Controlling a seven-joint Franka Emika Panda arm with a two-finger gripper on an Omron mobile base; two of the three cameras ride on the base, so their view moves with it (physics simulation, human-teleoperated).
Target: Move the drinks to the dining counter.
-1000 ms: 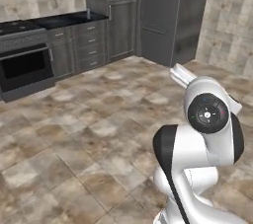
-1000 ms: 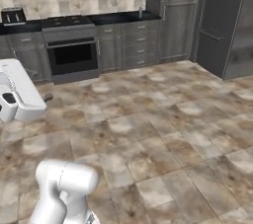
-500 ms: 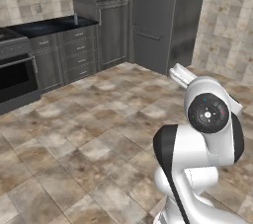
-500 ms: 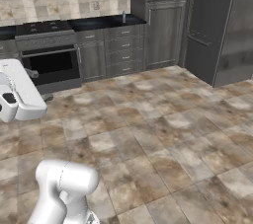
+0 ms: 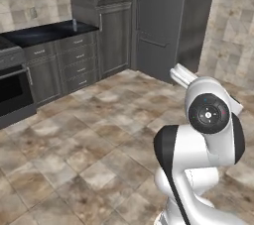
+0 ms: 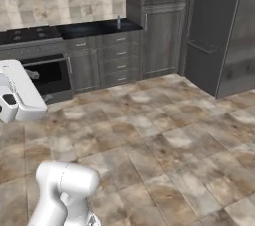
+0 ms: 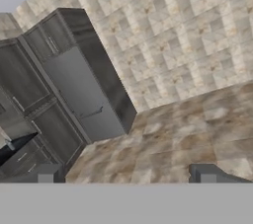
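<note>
Hand view shows the pincer (image 7: pixel 126 177) with its two dark fingertips (image 7: pixel 48 174) far apart, as wide as they go, and nothing sits between them. It holds no drink. Past the tips lies the brown and tan tiled floor (image 7: pixel 197 129). Beyond the floor stands a tall dark grey fridge (image 7: pixel 91 94), tilted in this view because the hand is rolled. Next to it are dark grey cabinets (image 7: pixel 29 82), and behind it a tan tiled wall (image 7: pixel 188 35).

From the left base view, the white arm (image 5: pixel 203 154) rises at the lower right, with a round dark joint facing the camera. The floor (image 5: pixel 89 140) spreads out in front of it. Far off on the left is a black worktop (image 5: pixel 47 33) with drawers under it and a tile backsplash behind it. An oven (image 5: pixel 12 92) sits at the left edge. The fridge (image 5: pixel 166 21) stands tall at the back.

From the right base view, the arm (image 6: pixel 20 95) is at the left. The oven (image 6: pixel 47 73), the drawers (image 6: pixel 119 58) and the black worktop (image 6: pixel 94 28) line the far wall.

I cannot see where the drinks or the dining counter are.
</note>
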